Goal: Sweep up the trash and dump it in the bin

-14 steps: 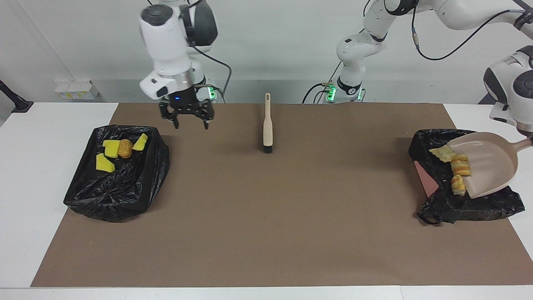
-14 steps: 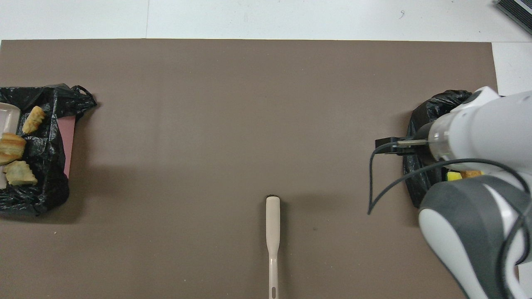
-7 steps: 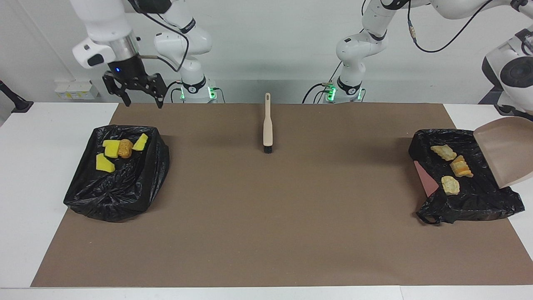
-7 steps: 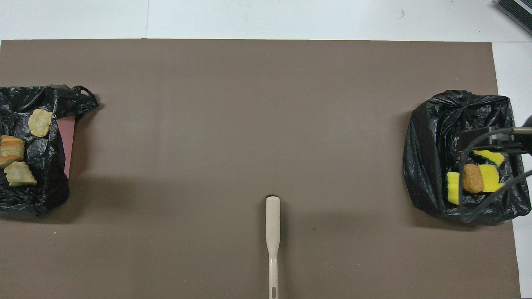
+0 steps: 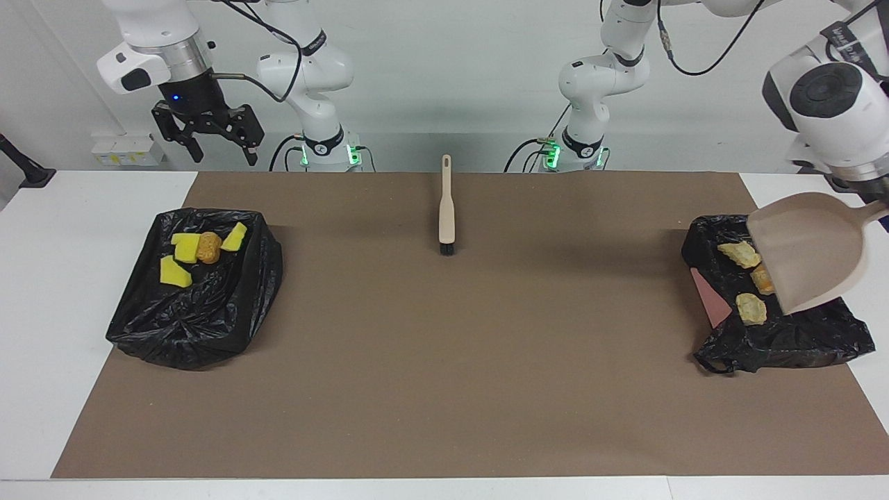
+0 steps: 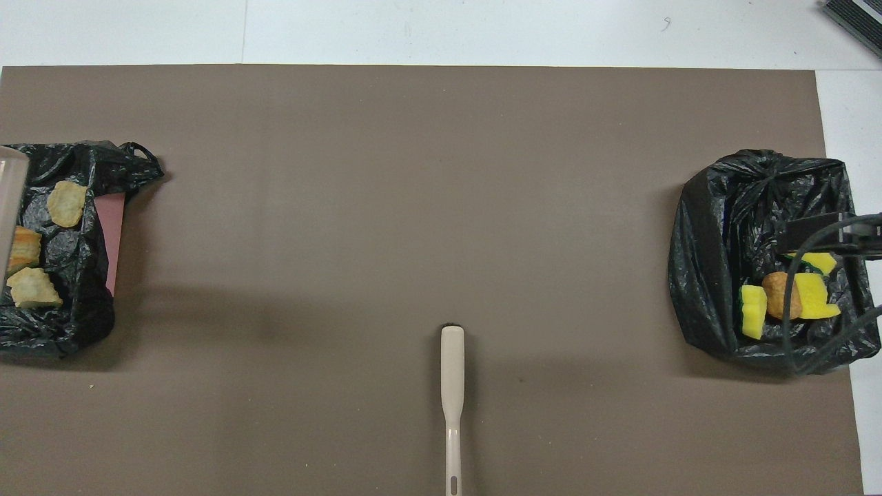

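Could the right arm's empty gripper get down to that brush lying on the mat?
Probably yes: the right gripper hangs open and empty, and the brush lies alone on the mat, nothing near it.

No legible text anywhere.

plain pale wall (image 5: pixel 451 76), white table (image 5: pixel 83 229) under a brown mat (image 5: pixel 444 361), even light

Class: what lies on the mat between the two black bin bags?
Only the brush, lying midway between the bag with sponge bits and the bag with bread-like pieces; both views show it.
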